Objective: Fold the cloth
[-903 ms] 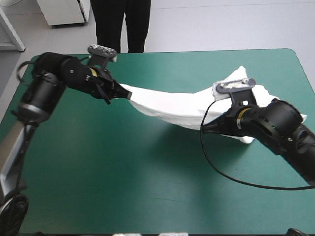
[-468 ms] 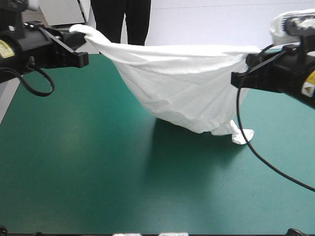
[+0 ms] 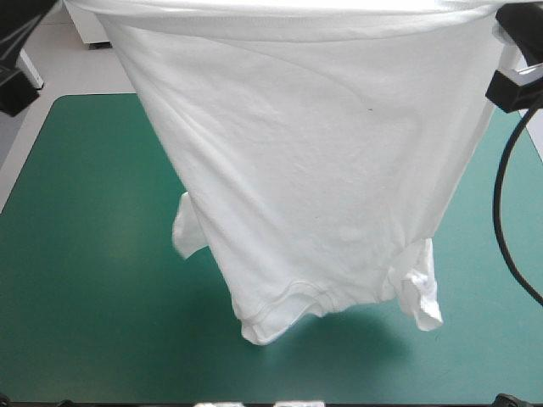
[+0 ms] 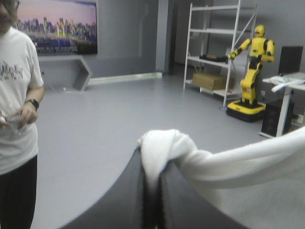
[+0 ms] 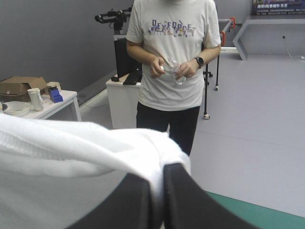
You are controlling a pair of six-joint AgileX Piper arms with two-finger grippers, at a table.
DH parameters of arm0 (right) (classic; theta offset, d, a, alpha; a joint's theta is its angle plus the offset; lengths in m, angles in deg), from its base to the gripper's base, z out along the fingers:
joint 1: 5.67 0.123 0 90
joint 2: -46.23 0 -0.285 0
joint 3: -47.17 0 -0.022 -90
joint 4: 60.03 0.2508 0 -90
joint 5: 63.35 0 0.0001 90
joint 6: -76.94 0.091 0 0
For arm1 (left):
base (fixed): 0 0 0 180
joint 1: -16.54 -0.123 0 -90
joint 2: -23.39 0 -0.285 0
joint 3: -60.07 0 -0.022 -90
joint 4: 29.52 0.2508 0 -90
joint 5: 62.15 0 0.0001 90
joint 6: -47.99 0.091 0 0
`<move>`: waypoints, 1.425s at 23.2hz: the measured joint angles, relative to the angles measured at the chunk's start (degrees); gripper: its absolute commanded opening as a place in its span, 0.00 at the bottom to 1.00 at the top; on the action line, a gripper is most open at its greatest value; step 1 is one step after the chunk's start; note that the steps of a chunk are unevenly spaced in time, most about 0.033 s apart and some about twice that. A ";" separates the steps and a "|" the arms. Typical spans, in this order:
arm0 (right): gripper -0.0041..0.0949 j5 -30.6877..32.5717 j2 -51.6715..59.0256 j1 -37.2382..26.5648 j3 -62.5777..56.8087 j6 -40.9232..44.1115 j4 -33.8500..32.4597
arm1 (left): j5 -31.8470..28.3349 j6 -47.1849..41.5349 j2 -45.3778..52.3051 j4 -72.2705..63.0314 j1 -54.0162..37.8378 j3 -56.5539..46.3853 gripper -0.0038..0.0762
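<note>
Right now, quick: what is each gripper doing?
Left gripper: shut on the T-shirt, one top corner held high.
Right gripper: shut on the T-shirt, the other top corner held high.

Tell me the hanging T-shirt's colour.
The T-shirt is plain white; the high view shows it best.

high cam: above and behind me, facing forward and down onto the surface (image 3: 76, 254) | left wrist cam: level, close along my left end effector (image 4: 151, 191) | right wrist cam: level, close along my right end effector (image 5: 157, 193) | shared by all three: the T-shirt (image 3: 314, 170)
</note>
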 measured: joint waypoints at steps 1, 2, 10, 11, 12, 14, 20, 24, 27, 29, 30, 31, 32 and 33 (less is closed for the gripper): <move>0.03 0.00 -0.53 0.00 1.33 -0.37 0.29 | -0.73 0.00 0.07 0.00 0.00 0.81 0.04; 0.03 0.00 -1.42 0.00 3.22 -1.04 0.32 | -1.56 0.00 0.18 0.50 0.00 1.67 0.04; 0.03 0.00 -8.58 0.00 4.24 -1.14 -11.02 | -2.83 0.00 -3.47 7.29 0.00 -2.76 0.04; 0.03 0.00 -11.09 0.00 4.24 -0.65 -14.55 | -3.89 0.00 -6.03 9.48 0.00 -3.83 0.04; 0.03 0.00 -12.54 0.00 4.24 -0.06 -16.47 | -4.47 0.00 -7.23 10.66 0.00 -4.14 0.04; 0.02 -0.40 -16.41 -1.29 4.19 2.09 -20.68 | -7.32 -0.06 -11.59 13.86 0.00 -4.65 0.04; 0.02 -19.40 -24.89 -16.51 3.87 6.52 -13.88 | -26.64 -1.61 -21.13 20.68 0.00 -5.14 0.04; 0.02 -26.83 -26.59 -19.98 3.87 6.41 -9.20 | -33.45 -2.00 -22.35 25.32 -0.13 -5.16 0.04; 0.02 -25.78 -27.72 -20.09 3.87 6.10 -9.01 | -33.91 -2.86 -23.11 25.28 -1.70 -5.11 0.04; 0.02 -23.13 -29.27 -20.54 3.92 6.08 -8.27 | -32.24 -3.11 -24.40 24.12 -3.47 -5.11 0.04; 0.02 -21.76 -30.48 -21.01 3.92 6.03 -7.13 | -30.95 -3.22 -25.24 23.28 -4.48 -5.11 0.04; 0.02 -19.36 -31.93 -21.67 3.92 5.95 -5.45 | -28.98 -3.22 -26.47 22.26 -5.42 -5.11 0.04; 0.02 -17.68 -33.62 -22.37 3.92 5.95 -3.76 | -26.76 -3.28 -27.93 21.36 -6.26 -5.23 0.04; 0.02 -15.49 -35.13 -23.15 3.92 5.95 -1.79 | -24.49 -3.27 -29.52 20.74 -6.77 -5.46 0.04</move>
